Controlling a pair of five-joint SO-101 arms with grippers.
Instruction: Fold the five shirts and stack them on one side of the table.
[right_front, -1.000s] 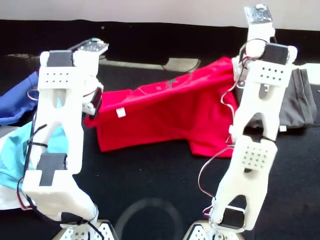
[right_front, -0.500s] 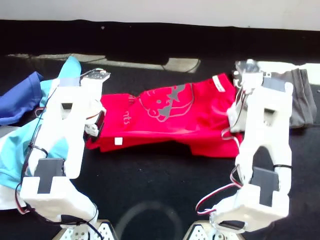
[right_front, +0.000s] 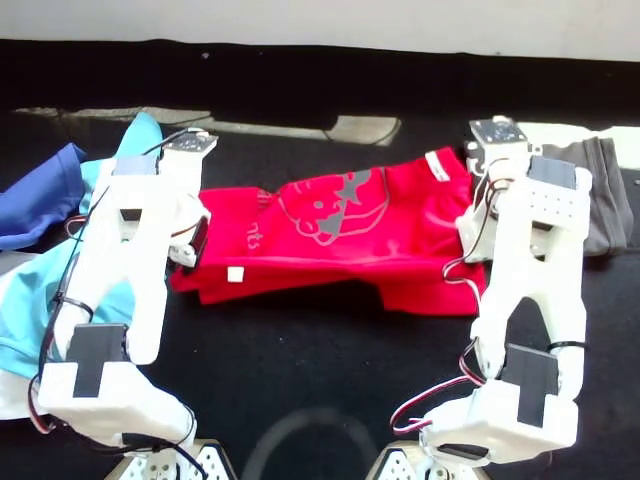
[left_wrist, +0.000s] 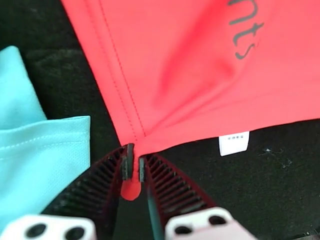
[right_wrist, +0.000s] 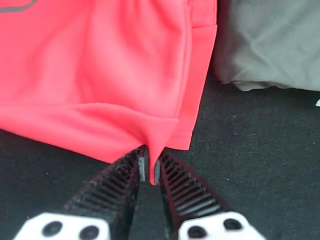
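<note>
A red shirt (right_front: 330, 235) with a grey print lies across the middle of the black table, folded over on itself. My left gripper (left_wrist: 133, 169) is shut on the red shirt (left_wrist: 190, 65) at its left edge, near a small white tag (left_wrist: 233, 144). My right gripper (right_wrist: 149, 169) is shut on the red shirt (right_wrist: 100, 75) at its right edge. In the high view the left arm (right_front: 135, 260) stands at the shirt's left end and the right arm (right_front: 530, 260) at its right end.
A light blue shirt (right_front: 30, 300) and a dark blue shirt (right_front: 35, 195) lie at the left of the table. A folded grey shirt (right_front: 600, 195) sits at the right, beside the red one. Bare black table (right_front: 320, 370) runs along the front.
Both arms came down from a raised pose and carried the shirt's held edge over, so the printed side now faces up. In the last half second they barely shifted.
</note>
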